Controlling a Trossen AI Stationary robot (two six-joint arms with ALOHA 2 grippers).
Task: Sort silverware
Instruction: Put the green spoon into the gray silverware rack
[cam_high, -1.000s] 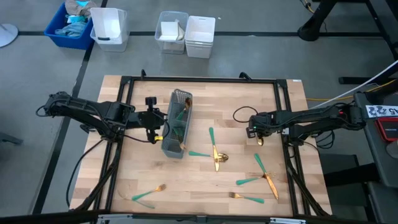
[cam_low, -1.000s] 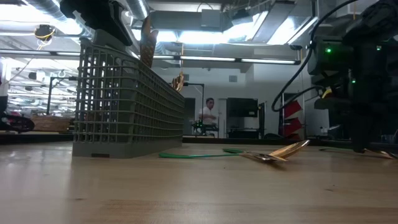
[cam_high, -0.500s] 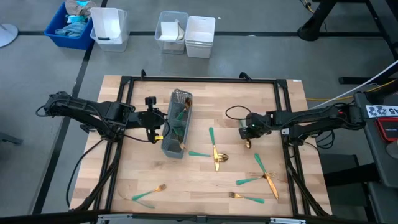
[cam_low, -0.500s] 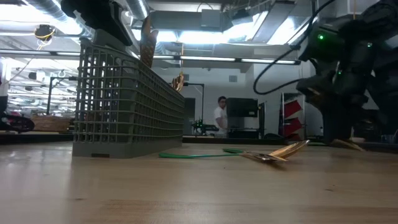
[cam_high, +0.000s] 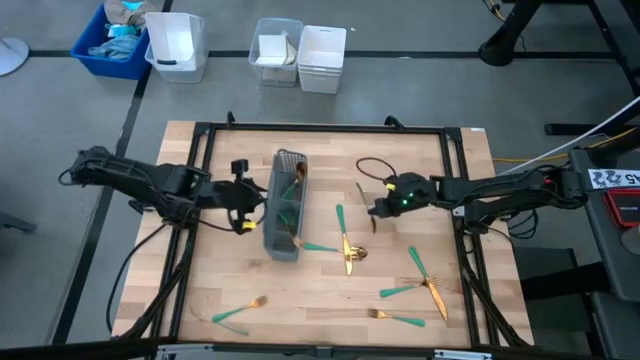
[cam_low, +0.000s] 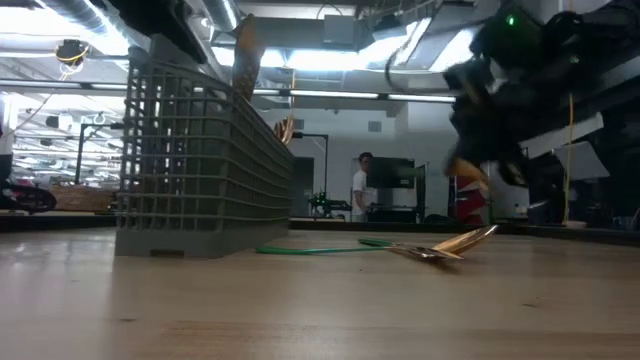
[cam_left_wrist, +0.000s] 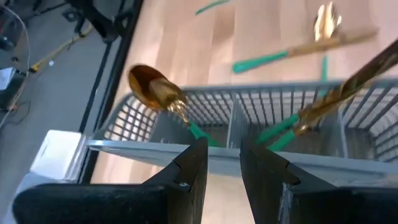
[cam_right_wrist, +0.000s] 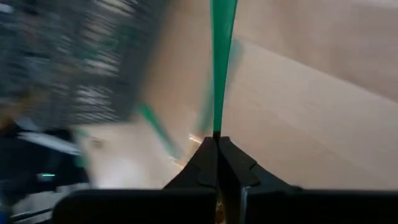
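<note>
The grey mesh caddy (cam_high: 283, 205) (cam_low: 200, 150) stands left of centre and holds a gold spoon (cam_left_wrist: 149, 87) and other teal-handled silverware (cam_left_wrist: 336, 93). My left gripper (cam_high: 250, 212) (cam_left_wrist: 224, 152) is at its long left wall. My right gripper (cam_high: 375, 208) (cam_low: 480, 160) (cam_right_wrist: 216, 140) hangs above the table's middle, right of the caddy, shut on one piece of silverware (cam_right_wrist: 219, 56). More pieces lie flat on the wood: two (cam_high: 343, 240) by the centre, several (cam_high: 418, 280) near right, a fork (cam_high: 395, 318) and another fork (cam_high: 235, 312) by the near edge. My left gripper's fingertips (cam_left_wrist: 193, 163) meet the top rim (cam_left_wrist: 124, 149) of the caddy's long left wall, near its middle by the divider, slanting down from the table's left. The fingers hide what lies between them. The caddy's bottom stays on the table. My right gripper pinches the piece's teal handle (cam_right_wrist: 216, 127) between its two fingers. The handle runs straight on past the fingertips, and a gold glint shows farther back between them. The fingers slant down from the table's right. The piece hangs clear of the table.
A black frame (cam_high: 320, 128) borders the table. Beyond the far edge stand a blue bin (cam_high: 110, 40) and white bins (cam_high: 178, 45) (cam_high: 322, 58). A person (cam_low: 362, 185) stands far off in the room. Bare wood lies between the caddy and the near-left fork.
My right gripper has risen and gone toward the table's left, nearer the caddy, tipping from pointing steeply down to a shallower slant. Its piece of silverware has come up off the table and now hangs clear.
</note>
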